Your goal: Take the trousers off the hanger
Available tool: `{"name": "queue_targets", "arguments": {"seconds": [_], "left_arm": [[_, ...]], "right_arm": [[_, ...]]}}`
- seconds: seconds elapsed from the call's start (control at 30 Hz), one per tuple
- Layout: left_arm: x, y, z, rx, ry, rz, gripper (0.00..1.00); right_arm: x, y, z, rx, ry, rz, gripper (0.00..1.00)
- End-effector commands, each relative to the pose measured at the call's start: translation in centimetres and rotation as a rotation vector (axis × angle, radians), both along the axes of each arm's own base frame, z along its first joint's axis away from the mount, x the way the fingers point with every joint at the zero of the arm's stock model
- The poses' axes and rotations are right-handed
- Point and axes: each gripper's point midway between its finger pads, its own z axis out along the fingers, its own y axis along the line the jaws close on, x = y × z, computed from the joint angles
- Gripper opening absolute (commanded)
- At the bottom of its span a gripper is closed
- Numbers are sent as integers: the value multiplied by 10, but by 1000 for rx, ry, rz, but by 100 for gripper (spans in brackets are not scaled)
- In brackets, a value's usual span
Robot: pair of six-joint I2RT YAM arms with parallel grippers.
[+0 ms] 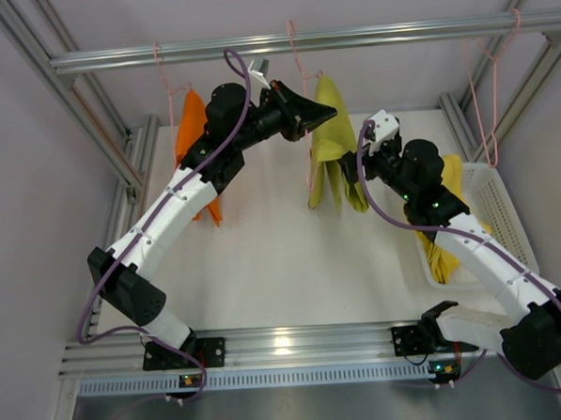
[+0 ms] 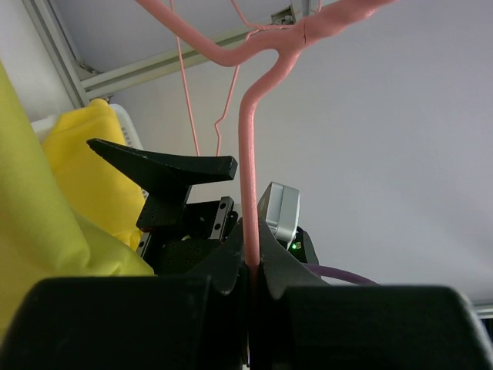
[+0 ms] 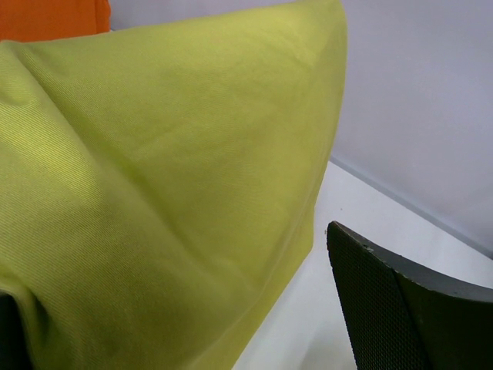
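Observation:
Yellow-green trousers (image 1: pixel 329 142) hang from a pink hanger (image 1: pixel 298 54) on the top rail, mid-table. My left gripper (image 1: pixel 299 115) is shut on the hanger; the left wrist view shows the pink wire (image 2: pixel 250 193) pinched between the jaws of the left gripper (image 2: pixel 253 266). My right gripper (image 1: pixel 352 169) stands open against the right side of these trousers. In its wrist view the yellow-green cloth (image 3: pixel 169 177) lies between the open jaws, one finger (image 3: pixel 408 308) apart from it. Orange trousers (image 1: pixel 192 130) hang at the left. Yellow trousers (image 1: pixel 442 249) lie in the basket.
A white basket (image 1: pixel 502 208) stands at the table's right edge. An empty pink hanger (image 1: pixel 486 96) dangles from the rail above it. The aluminium rail (image 1: pixel 394 35) crosses the back, with frame posts (image 1: pixel 118 153) on both sides.

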Motion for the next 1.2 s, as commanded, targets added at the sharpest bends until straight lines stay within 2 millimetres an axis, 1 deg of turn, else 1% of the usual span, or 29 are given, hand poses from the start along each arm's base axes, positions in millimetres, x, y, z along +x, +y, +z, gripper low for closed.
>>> {"name": "queue_targets", "arguments": {"seconds": [0.0,0.23,0.57,0.7,0.73,0.77,0.8,0.87,0.9,0.93,0.97,1.0,1.03,1.07,1.13,1.17], "left_arm": [[-36,22,106,-187,-319,-18,0],[-37,24,108,-190,-322,-16,0],[-38,24,109,-196,-320,-18,0],[-38,21,109,-203,-311,-25,0],[-39,19,109,-204,-310,-29,0],[-40,19,111,-207,-314,-29,0],[-40,19,112,-208,-313,-29,0],[-42,17,113,-211,-315,-35,0],[-44,16,114,-212,-316,-41,0],[-45,15,113,-212,-315,-45,0],[-45,14,112,-209,-313,-47,0],[-46,14,112,-207,-314,-48,0],[-46,13,110,-202,-312,-51,0],[-46,13,107,-194,-309,-50,0],[-47,13,97,-170,-296,-52,0],[-47,13,91,-154,-294,-53,0]], "right_arm": [[3,-23,0,-37,-7,-68,90],[3,-30,-3,-53,-2,-75,90],[7,-36,-1,-62,-6,-84,90],[12,-31,-3,-28,13,-83,87],[16,-29,-5,-13,26,-88,86],[18,-27,-2,-1,24,-90,85],[22,-25,-5,15,41,-95,82],[27,-23,3,35,26,-96,68],[31,-21,4,47,31,-97,50],[33,-20,6,59,30,-99,39],[35,-19,19,78,10,-100,28],[36,-18,22,96,16,-103,8],[35,-18,29,109,9,-106,0],[34,-18,39,124,-2,-104,0],[22,-18,62,160,-37,-80,0],[17,-19,78,180,-62,-73,0]]}}
